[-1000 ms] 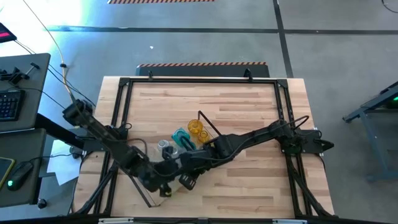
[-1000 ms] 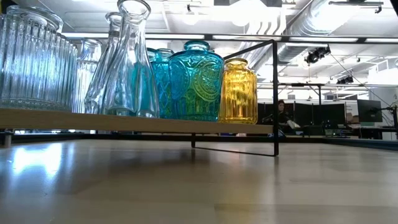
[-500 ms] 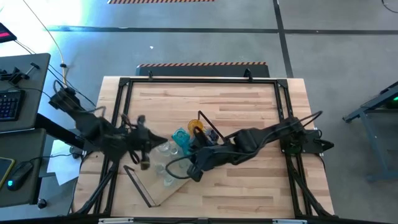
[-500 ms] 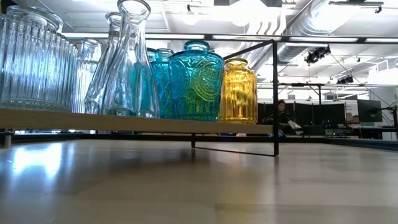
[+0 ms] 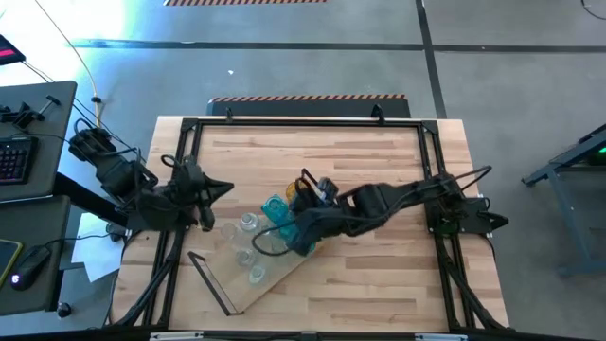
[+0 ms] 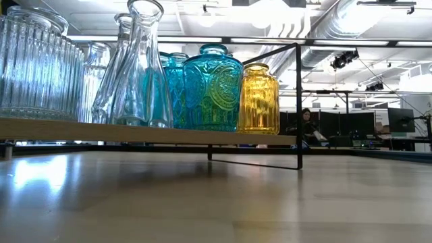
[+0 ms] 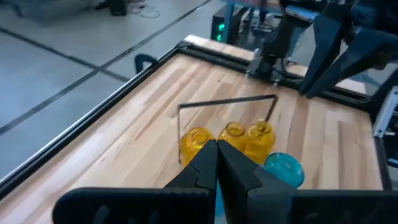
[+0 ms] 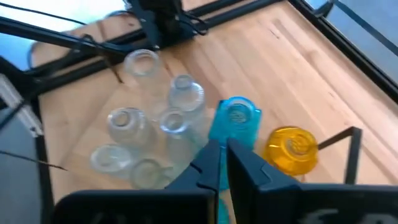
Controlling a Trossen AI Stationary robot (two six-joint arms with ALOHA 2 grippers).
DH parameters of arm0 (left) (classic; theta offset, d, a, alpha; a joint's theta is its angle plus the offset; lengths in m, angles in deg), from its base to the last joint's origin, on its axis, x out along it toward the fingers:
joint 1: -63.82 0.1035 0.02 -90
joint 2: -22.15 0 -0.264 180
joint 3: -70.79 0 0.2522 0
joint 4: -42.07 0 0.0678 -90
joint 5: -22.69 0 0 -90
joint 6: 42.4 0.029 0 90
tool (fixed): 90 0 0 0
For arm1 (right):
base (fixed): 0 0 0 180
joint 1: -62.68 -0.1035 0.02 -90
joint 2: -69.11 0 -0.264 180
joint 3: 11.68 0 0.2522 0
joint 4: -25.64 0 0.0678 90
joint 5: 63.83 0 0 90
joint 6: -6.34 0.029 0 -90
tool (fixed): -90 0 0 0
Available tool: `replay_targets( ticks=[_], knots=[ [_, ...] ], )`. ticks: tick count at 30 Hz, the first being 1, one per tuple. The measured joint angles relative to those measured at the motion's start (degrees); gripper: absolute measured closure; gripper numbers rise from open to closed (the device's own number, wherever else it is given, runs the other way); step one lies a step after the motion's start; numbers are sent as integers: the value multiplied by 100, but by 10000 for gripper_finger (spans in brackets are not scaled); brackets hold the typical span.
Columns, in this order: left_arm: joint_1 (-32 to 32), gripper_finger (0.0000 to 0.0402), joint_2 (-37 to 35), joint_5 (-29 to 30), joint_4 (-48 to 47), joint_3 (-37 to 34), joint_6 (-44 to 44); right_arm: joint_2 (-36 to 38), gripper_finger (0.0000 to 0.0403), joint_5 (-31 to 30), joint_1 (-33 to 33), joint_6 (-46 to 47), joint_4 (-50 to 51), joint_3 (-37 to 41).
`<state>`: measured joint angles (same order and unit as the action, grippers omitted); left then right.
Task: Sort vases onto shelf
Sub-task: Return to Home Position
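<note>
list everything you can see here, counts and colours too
clear vases: about six, colourless, one end of the shelf
teal vases: at least two, blue-green, mid shelf
yellow vases: three, amber, other end by the wire frame
shelf: one, light wood, black wire ends, diagonal on the table
table: one, striped wood
person: one, far behind the table
left hand: one, dark, shut, over table's left side
right hand: one, dark, shut, above the vases

3 amber vases (image 7: 233, 132), approx 6 clear vases (image 8: 127, 121), 2+ teal vases (image 6: 212, 88).
</note>
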<state>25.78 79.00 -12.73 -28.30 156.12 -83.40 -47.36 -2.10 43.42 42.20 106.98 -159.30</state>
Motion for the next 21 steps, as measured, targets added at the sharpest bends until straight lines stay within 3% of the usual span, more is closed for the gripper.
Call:
replay_targets(
  ticks=[7, 13, 17, 21],
  knots=[
    [38, 402, -62, 166, -749, 0, -651, 0, 400, 358, 732, -536, 127, 0],
    [35, 402, -378, 229, -989, -7, -642, 296, 402, 1247, 1297, -746, -27, 4],
    [-105, 401, -877, 117, -1031, -7, -527, 816, 402, 1134, 1462, -898, -2, 3],
    [-308, 401, -1443, 114, -1122, -33, -211, 1446, 403, 597, 1523, -897, 253, 9]
  ],
)
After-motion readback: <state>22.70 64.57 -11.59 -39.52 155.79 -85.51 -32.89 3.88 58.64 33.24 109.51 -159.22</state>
